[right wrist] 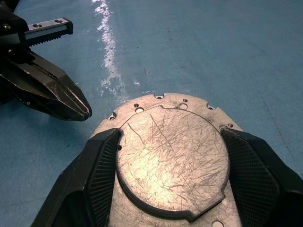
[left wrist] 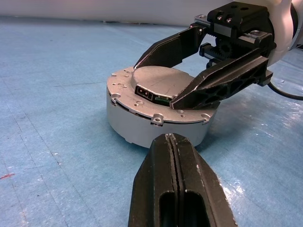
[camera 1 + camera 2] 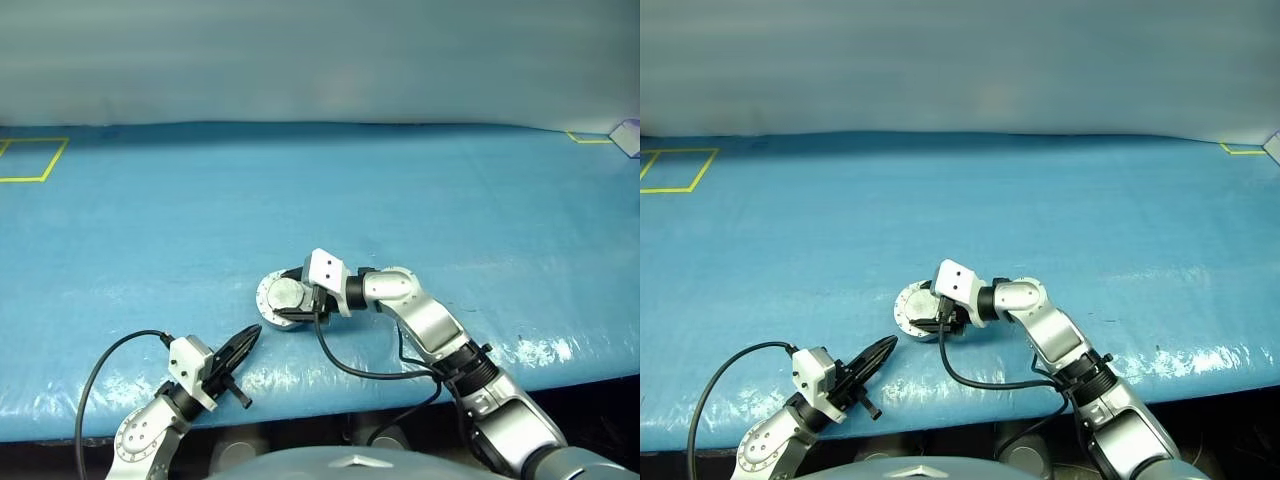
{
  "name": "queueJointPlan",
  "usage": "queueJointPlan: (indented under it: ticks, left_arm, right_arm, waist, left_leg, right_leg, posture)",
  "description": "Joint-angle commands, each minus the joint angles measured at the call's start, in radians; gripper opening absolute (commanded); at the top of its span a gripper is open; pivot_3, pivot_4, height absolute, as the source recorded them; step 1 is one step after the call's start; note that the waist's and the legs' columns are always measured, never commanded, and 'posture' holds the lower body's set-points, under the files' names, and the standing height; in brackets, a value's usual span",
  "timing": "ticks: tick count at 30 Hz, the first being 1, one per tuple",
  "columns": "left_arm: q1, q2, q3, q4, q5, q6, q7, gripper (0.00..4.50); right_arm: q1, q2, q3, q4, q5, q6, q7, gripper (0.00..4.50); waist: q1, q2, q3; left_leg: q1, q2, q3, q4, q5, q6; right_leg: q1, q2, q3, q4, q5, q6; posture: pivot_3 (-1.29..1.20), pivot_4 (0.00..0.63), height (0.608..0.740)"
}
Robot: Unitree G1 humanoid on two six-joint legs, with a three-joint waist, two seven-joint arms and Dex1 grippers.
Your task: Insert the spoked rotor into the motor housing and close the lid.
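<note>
Near the front edge of the blue surface (image 3: 480,220), the motor housing (image 2: 142,125) sits flat with the lid (image 1: 173,156) already down on top of it. The right claw (image 2: 187,71) reaches in from the right with its two black fingers (image 1: 97,175) spread wide, one on each side of the lid's raised centre circle, lying on or just above the notched rim. To finish this step well, I judge the claw should press evenly, straight down on both sides, so the lid seats flush all round without tipping or sliding the puck toward the left; a check of the seam at the rim would confirm it.

The left claw (image 3: 238,350) hangs just near-left of the housing, pressed shut and empty, pointing at its side wall.

The housing is a squat silver-grey cylinder. Its lid is a scratched, dull metal disc with small holes and notches round the edge and a small dark connector slot (image 2: 144,93) near its edge.
</note>
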Motion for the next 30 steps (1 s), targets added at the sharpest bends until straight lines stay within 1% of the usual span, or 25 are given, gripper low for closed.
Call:
queueJointPlan:
  ticks: [1, 6, 9, 13, 18, 23, 30]
  left_arm:
    - [0.001, 0.003, -0.008, -0.036, -0.003, -0.003, 0.004, 0.00]
    - [-0.001, 0.003, -0.010, -0.035, 0.000, -0.002, 0.006, 0.00]
    - [-0.004, 0.004, -0.012, -0.035, 0.002, 0.000, 0.007, 0.00]
    - [-0.010, 0.008, -0.010, -0.036, 0.003, 0.006, 0.009, 0.00]
    - [-0.013, 0.012, -0.008, -0.036, 0.003, 0.010, 0.009, 0.00]
    - [-0.021, 0.005, 0.001, -0.045, -0.018, 0.024, 0.018, 0.00]
    - [-0.029, 0.010, 0.013, -0.050, -0.020, 0.035, 0.031, 0.00]
  right_arm:
    - [-0.004, -0.016, 0.017, 0.018, -0.029, -0.023, 0.018, 3.11]
    - [-0.005, -0.006, 0.017, 0.035, -0.046, -0.038, 0.002, 3.11]
    - [-0.011, -0.008, 0.030, 0.032, -0.070, 0.040, -0.015, 3.11]
    - [-0.023, -0.039, 0.074, 0.021, -0.111, 0.132, -0.013, 3.11]
    - [-0.023, -0.040, 0.081, 0.010, -0.119, 0.136, -0.023, 3.11]
    - [-0.021, -0.022, 0.064, 0.016, -0.118, 0.137, -0.064, 3.11]
    - [-0.029, -0.022, 0.077, 0.028, -0.142, 0.211, -0.111, 3.11]
  waist:
    - [0.000, 0.000, 0.000]
    - [0.000, 0.000, 0.000]
    - [0.000, 0.000, 0.000]
    - [0.000, 0.003, -0.003]
    - [0.000, 0.005, -0.006]
    - [0.000, 0.007, -0.007]
    - [-0.001, 0.008, -0.008]
  left_leg:
    - [0.000, 0.000, 0.000, 0.000, 0.000, 0.000]
    - [0.000, 0.000, 0.000, 0.000, 0.000, 0.000]
    - [0.001, 0.000, 0.000, 0.000, 0.000, 0.000]
    - [0.002, 0.000, 0.000, 0.000, 0.000, 0.000]
    - [0.003, 0.000, 0.000, 0.000, 0.000, 0.000]
    - [0.003, 0.000, 0.000, 0.000, 0.000, 0.000]
    - [0.007, 0.001, 0.001, 0.000, 0.000, 0.000]
  right_leg:
    - [0.000, 0.000, 0.000, 0.000, 0.000, 0.000]
    - [0.000, 0.000, 0.000, 0.000, 0.000, 0.000]
    - [0.001, 0.000, 0.000, 0.000, 0.000, 0.000]
    - [0.001, 0.000, 0.000, 0.001, 0.000, 0.000]
    - [0.002, 0.000, 0.000, 0.000, 0.000, 0.000]
    - [0.002, 0.000, 0.000, 0.000, 0.000, 0.000]
    - [0.004, -0.001, 0.000, 0.001, 0.000, 0.000]
  posture:
    - [0.00, 0.150, 0.740]
    - [0.00, 0.150, 0.740]
    - [0.00, 0.150, 0.740]
    - [0.00, 0.150, 0.740]
    - [0.00, 0.150, 0.740]
    - [0.00, 0.150, 0.740]
    - [0.00, 0.150, 0.740]
